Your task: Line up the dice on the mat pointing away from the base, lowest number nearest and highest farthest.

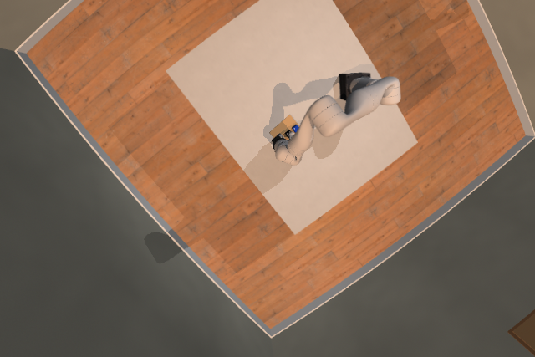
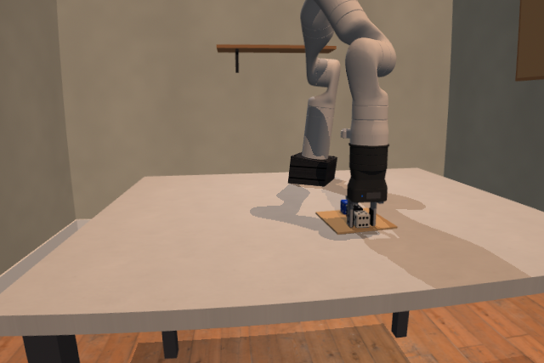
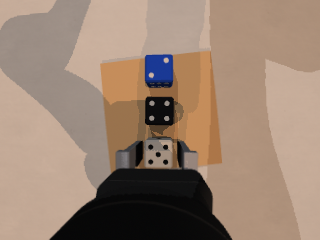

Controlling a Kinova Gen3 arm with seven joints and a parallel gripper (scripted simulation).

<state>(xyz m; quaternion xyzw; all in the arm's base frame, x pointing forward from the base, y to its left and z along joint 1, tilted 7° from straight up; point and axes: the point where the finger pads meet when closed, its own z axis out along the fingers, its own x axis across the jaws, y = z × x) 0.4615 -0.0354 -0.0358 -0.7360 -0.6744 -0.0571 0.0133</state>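
The orange-brown mat (image 1: 278,129) (image 2: 336,224) (image 3: 200,85) lies flat on the table. The blue die (image 1: 295,128) (image 2: 343,207) (image 3: 159,69) shows two on top and is nearest the robot's base. The black die (image 3: 159,111) shows four and stands in the middle, apart from the others. The white die (image 2: 362,219) (image 3: 158,154) shows five and is farthest from the base. The three form a nearly straight row in the wrist view. My gripper (image 2: 361,217) (image 3: 159,149) is open around the white die, with a gap on each side. The mat's edge beyond the white die is hidden in the wrist view.
The robot's black base block (image 1: 345,86) (image 2: 311,170) stands on the table (image 1: 242,63) (image 2: 197,253) behind the mat. The arm (image 1: 326,115) (image 2: 369,69) reaches over from it and covers part of the mat in the top view.
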